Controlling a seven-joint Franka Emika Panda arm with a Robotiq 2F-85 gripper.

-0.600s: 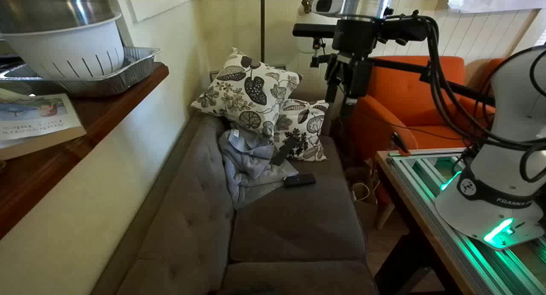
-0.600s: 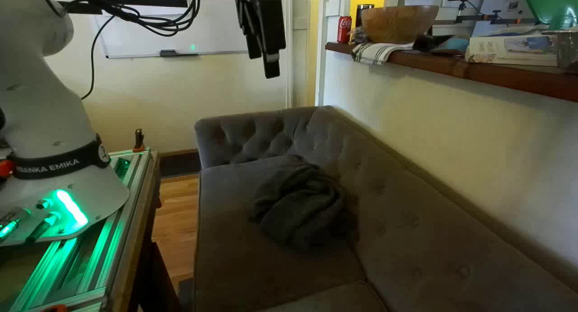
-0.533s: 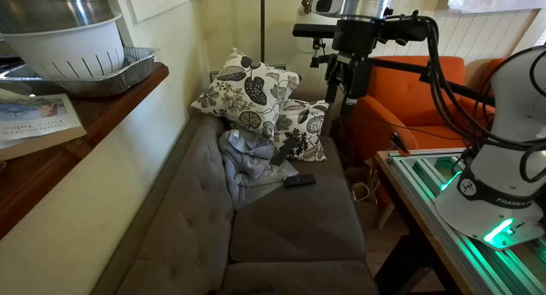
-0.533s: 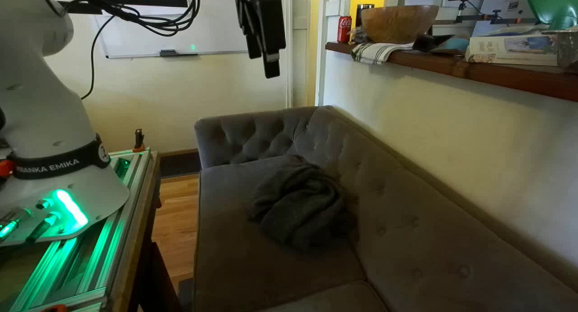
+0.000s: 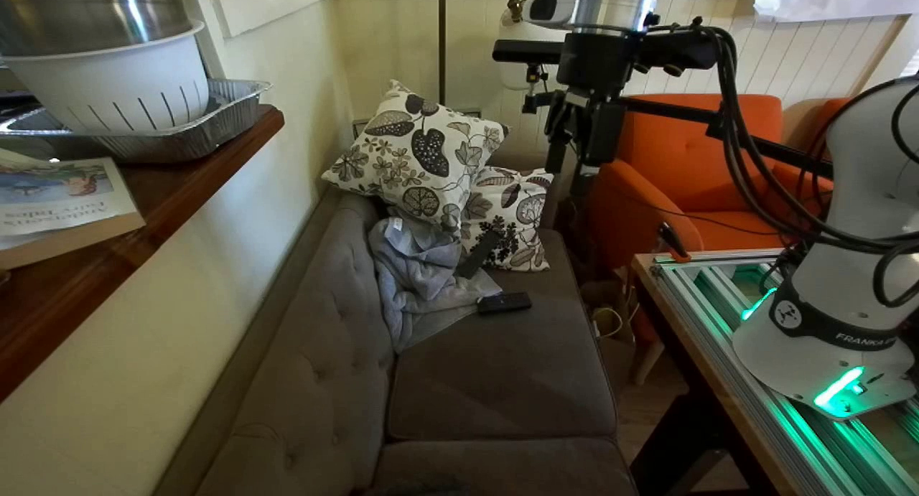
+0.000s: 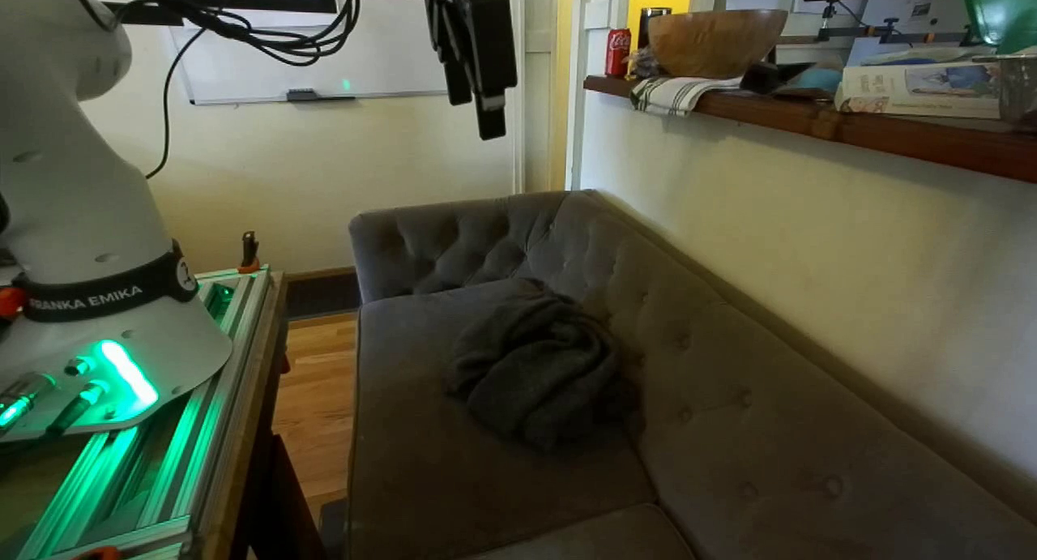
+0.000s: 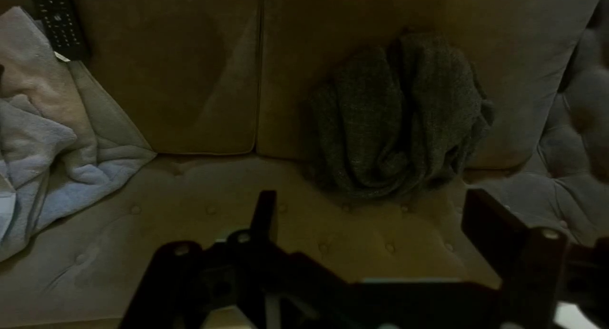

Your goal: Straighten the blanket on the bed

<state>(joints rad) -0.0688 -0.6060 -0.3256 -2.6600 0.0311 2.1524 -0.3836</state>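
Wrist view has the blanket (image 7: pixel 399 114) bunched on the bed (image 7: pixel 166 81) at two o'clock from centre. I judge all the straightening remains; my tool (image 7: pixel 371 210) gapes wide, empty.

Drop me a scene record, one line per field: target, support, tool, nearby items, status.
target: dark grey woven-fabric blanket, crumpled in a heap
support: long grey-brown upholstered couch-like bed, blanket on its seat
tool: black two-finger gripper, open, empty, apart from the blanket
nearby items: light grey soft cloth, rumpled; black rectangular remote at the cloth's edge; two white pillows with dark leaf print
status: blanket not yet straightened
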